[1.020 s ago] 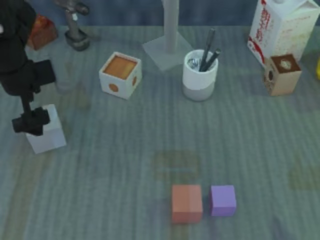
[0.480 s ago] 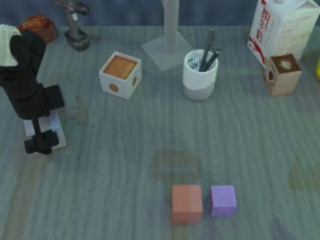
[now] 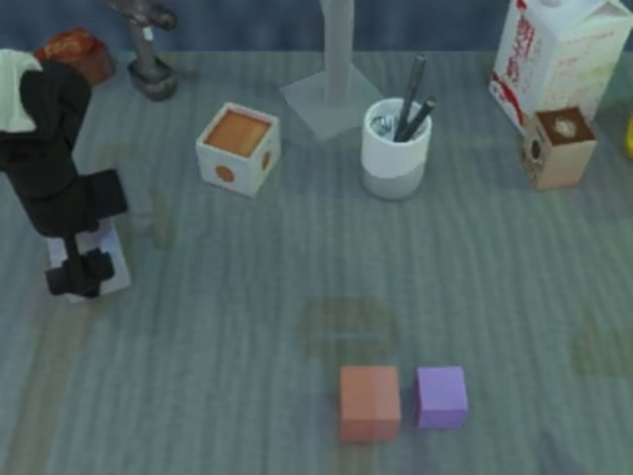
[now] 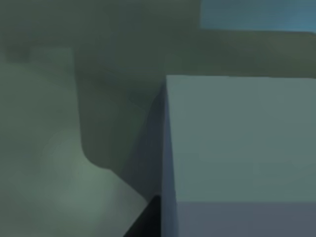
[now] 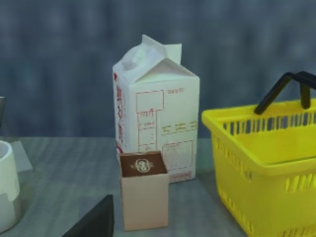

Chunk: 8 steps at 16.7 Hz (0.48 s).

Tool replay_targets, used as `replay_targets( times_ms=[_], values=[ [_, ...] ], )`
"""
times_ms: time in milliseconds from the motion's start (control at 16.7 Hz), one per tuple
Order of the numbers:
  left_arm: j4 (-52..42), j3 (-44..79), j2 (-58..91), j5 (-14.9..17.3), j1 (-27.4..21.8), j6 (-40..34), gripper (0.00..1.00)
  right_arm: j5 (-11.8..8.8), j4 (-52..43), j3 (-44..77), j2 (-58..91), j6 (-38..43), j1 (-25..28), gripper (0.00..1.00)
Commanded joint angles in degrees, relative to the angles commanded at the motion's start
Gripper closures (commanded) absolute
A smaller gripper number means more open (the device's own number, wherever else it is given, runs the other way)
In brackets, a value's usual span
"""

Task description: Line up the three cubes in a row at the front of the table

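With salmon cube (image 3: 370,401) & lilac cube (image 3: 440,396) already side by side, you're on the pale cube (image 3: 111,259), far left of salmon: left gripper (image 3: 75,277) over it, jaw state can't tell. Next: grasp, carry beside salmon.

Left wrist cam: pale blue-white cube (image 4: 237,148) fills the right half of frame, very close. Its broad lit face is uppermost and a darker face strip runs along the bottom edge. Grey-green table (image 4: 44,163) occupies the left. A dark shadow lies on the table just beside the cube's vertical edge.
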Motion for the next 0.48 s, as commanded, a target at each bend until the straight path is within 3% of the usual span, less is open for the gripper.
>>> replay_targets(
  times_ms=[360,480],
  values=[
    [0.0,0.0,0.0,0.0,0.0,0.0,0.98,0.0,0.0,0.0,0.0,0.0,0.0,0.00],
    [0.0,0.0,0.0,0.0,0.0,0.0,1.00,0.0,0.0,0.0,0.0,0.0,0.0,0.00]
  ],
)
